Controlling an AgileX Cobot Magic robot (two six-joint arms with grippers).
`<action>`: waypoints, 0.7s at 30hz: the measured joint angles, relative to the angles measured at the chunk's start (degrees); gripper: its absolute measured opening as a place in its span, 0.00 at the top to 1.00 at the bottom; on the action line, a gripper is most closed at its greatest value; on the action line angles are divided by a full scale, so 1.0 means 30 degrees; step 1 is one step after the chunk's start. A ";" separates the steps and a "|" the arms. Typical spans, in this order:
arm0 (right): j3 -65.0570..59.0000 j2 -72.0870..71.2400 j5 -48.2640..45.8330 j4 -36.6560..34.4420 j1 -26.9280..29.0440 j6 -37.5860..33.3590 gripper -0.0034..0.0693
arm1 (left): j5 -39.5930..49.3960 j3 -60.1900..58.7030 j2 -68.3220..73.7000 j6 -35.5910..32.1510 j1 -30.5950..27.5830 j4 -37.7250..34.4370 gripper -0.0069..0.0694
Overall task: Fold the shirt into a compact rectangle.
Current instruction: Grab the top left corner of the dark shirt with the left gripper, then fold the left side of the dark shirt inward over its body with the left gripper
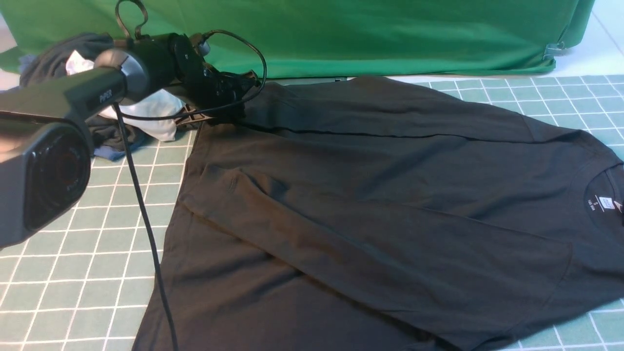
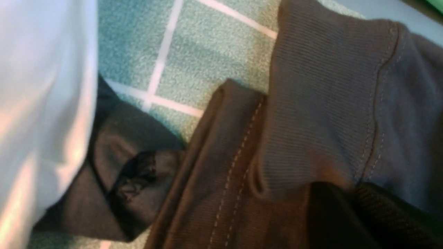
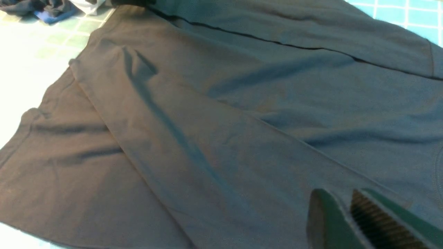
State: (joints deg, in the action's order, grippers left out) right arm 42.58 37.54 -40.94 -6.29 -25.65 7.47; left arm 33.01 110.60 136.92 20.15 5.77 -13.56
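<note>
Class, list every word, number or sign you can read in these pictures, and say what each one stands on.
"PiPER": white letters on the left arm.
"S": white print inside the collar of the shirt, beside the small white tag.
Line under the "S": too small to read.
Tag's own print: too small to read.
Both wrist views: no text.

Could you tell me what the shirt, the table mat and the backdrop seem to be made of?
The shirt: soft matte knit, probably cotton; ribbed cuff and stitched hem show close up. The mat: teal, fuzzy, felt-like, white grid lines. The backdrop: thin matte cloth, it seems, draped in folds.
</note>
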 joint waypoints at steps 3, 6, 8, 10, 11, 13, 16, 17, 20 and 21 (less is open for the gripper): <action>0.0000 0.0000 0.0000 0.0000 0.0000 0.0000 0.80 | 0.0344 0.0000 -0.0171 -0.0552 0.0000 -0.0007 0.88; 0.0000 0.0000 0.0000 0.0000 0.0000 0.0000 0.80 | 0.0993 0.0000 -0.0780 -0.1336 0.0000 -0.0007 0.89; 0.0000 0.0000 -0.0016 0.0000 0.0000 0.0000 0.80 | 0.1331 0.0000 -0.1262 -0.1642 0.0000 -0.0007 0.89; 0.0000 0.0000 -0.0016 0.0000 0.0000 -0.0071 0.80 | 0.1704 0.0000 -0.1793 -0.2090 0.0000 -0.0042 0.89; 0.0000 0.0000 -0.0033 0.0022 0.0000 -0.0071 0.80 | 0.1913 0.0000 -0.2011 -0.2224 0.0000 -0.0067 0.89; 0.0000 0.0000 -0.0115 0.0255 0.0000 -0.0022 0.80 | 0.2461 0.0000 -0.2448 -0.2655 0.0000 -0.0164 0.89; 0.0381 0.0440 -0.1540 0.1927 0.0000 0.1091 0.83 | 0.4438 0.0000 -0.3495 -0.3549 0.0000 -0.0221 0.89; 0.0444 0.0489 -0.1806 0.2096 0.0000 0.1216 0.84 | 0.4438 0.0000 -0.3495 -0.3603 0.0000 -0.0221 0.89; 0.1587 0.1251 -0.3394 0.3587 0.0000 0.1564 0.87 | 0.5685 0.0000 -0.4467 -0.3942 0.0000 -0.0423 0.89; 0.2329 0.1641 -0.3927 0.4360 0.0000 0.1691 0.88 | 0.6204 0.0000 -0.5062 -0.4193 0.0025 -0.0582 0.89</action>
State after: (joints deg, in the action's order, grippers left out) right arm 49.56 42.46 -52.72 6.79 -25.65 12.55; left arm 51.62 110.60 121.74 7.57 5.85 -15.31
